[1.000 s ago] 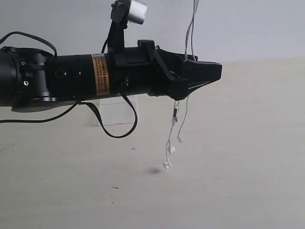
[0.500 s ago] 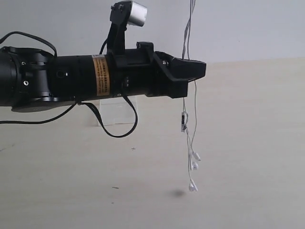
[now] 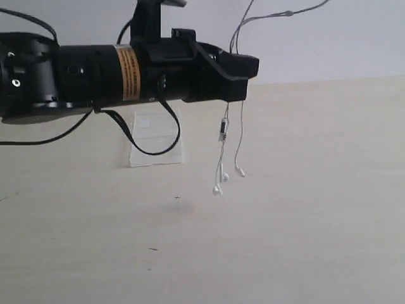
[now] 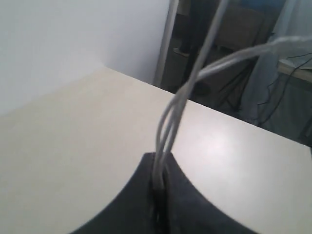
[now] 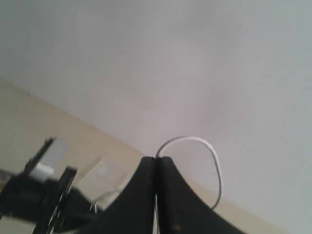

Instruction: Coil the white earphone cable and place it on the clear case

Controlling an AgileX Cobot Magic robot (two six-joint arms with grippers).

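Cable (image 3: 223, 130) dangling, earbuds (image 3: 217, 190) above table (image 3: 316, 202) | left gripper (image 4: 159, 168) clamped on its strands | right gripper (image 5: 156, 163) pinching a loop | case (image 3: 155, 136) flat on table, behind left arm (image 3: 82, 79)

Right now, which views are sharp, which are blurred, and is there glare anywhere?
Exterior view: sharp on the white earphone cable and the left gripper; the clear case is faint. Left wrist view: cable blurred near the lens, glare on the table. Right wrist view: soft, the right gripper a dark silhouette.
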